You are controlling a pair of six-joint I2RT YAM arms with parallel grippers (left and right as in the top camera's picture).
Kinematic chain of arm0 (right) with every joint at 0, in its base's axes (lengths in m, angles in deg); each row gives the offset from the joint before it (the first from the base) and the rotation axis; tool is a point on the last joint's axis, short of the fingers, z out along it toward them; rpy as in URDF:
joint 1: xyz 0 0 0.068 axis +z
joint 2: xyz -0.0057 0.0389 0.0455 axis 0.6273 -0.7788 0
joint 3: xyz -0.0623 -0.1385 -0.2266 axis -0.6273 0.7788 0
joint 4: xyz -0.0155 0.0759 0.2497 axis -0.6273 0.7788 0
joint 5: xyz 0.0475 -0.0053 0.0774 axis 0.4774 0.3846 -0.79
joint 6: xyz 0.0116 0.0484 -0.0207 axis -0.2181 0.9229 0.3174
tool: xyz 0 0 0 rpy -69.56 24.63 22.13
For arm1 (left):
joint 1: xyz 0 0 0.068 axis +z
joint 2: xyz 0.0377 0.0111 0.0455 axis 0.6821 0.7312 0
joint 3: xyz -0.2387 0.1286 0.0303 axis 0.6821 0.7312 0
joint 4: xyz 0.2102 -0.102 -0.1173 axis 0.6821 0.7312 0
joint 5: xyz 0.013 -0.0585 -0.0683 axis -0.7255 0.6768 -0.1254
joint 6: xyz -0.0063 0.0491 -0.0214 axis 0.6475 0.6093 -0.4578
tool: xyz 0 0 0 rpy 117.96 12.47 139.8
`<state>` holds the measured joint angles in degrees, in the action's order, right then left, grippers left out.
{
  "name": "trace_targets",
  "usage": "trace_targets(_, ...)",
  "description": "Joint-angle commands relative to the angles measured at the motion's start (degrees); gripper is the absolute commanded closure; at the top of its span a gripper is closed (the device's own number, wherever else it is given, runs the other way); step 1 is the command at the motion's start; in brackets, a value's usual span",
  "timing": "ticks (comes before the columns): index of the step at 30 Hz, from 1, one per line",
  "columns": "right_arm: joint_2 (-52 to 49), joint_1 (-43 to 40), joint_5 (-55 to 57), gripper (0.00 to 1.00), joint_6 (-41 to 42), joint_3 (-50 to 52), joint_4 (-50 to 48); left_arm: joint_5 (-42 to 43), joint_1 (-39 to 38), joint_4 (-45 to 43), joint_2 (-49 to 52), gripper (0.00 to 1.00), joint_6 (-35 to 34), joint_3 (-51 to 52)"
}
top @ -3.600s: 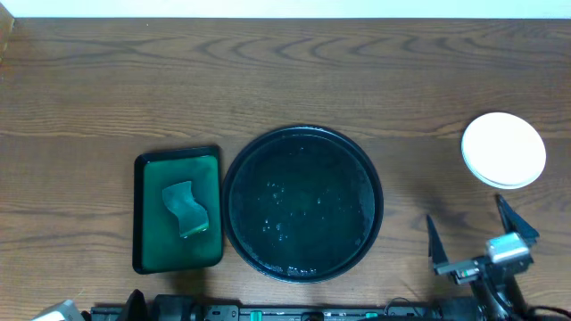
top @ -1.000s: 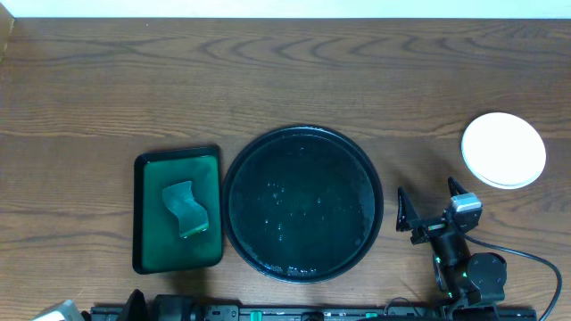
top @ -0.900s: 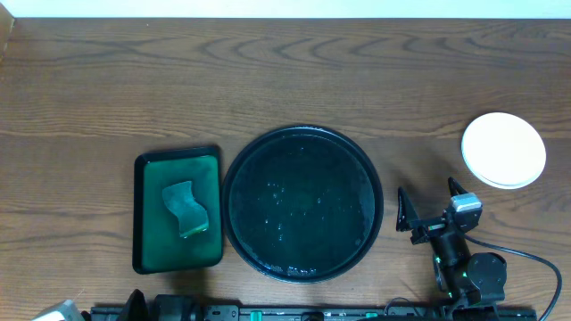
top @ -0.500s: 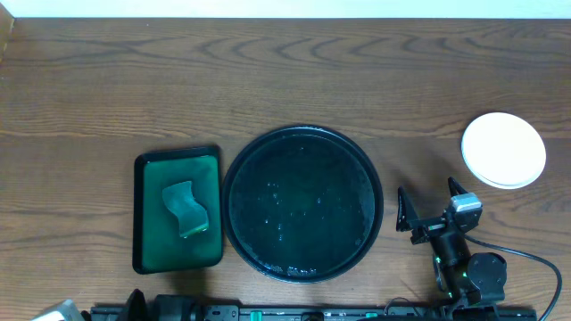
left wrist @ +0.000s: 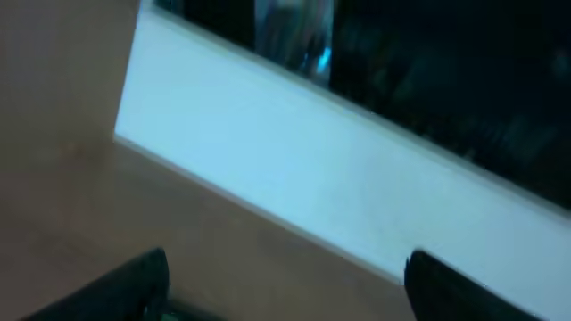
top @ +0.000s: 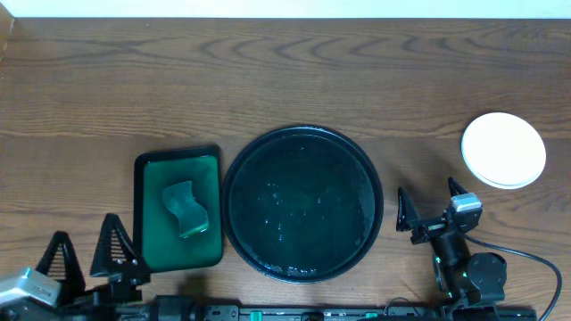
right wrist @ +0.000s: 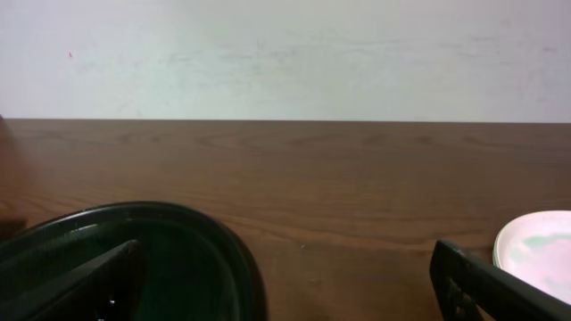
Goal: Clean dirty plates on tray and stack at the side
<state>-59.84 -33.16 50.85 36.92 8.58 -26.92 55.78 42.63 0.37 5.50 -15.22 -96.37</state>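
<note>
Left gripper: our left gripper [top: 86, 234] is wide open and holds nothing. It is held high at the near left of the table [top: 268, 71], just beside the green tray [top: 139, 214].
Right gripper: our right gripper [top: 428, 198] is wide open and empty too. It is between the tray [top: 303, 129] and the plates [top: 503, 150] and touches neither.
Plates: they sit in one pile at the far right, well apart from the tray.
Tray: no plates are on it, only little wet spots, so we think the job is about done.
Bump risk: if we swing our right arm to the right, it could knock the pile crooked or push it toward the table edge.
Snag risk: if our left arm moves in low, it could hit the green tray and shake the sponge [top: 186, 209].
Dirt risk: in the right wrist view the top plate shows a faint green patch. We cannot tell if it is a mark or just shine.
</note>
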Motion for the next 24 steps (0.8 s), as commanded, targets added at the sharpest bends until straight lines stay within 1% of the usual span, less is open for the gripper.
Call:
trace_targets(1,0.3,-0.8,0.2,0.01,0.7,0.1,0.3,0.3,0.4,-5.5,-4.2,0.15,-0.6,7.8)
trace_targets(7,0.3,-0.8,0.2,0.01,0.7,0.1,0.3,1.2,0.4,-15.4,-9.6,0.15,-0.6,20.2)
trace_targets(14,0.3,-0.8,0.2,0.01,0.7,0.1,0.3,1.6,0.4,-24.1,-12.0,0.15,-0.6,30.4)
trace_targets(18,0.3,-0.8,0.2,0.01,0.7,0.1,0.3,1.6,0.4,-28.0,-12.0,0.15,-2.1,35.0)
trace_targets(24,0.3,-0.8,0.2,0.01,0.7,0.1,0.3,1.6,0.4,-39.0,-12.0,0.15,-7.3,44.0)
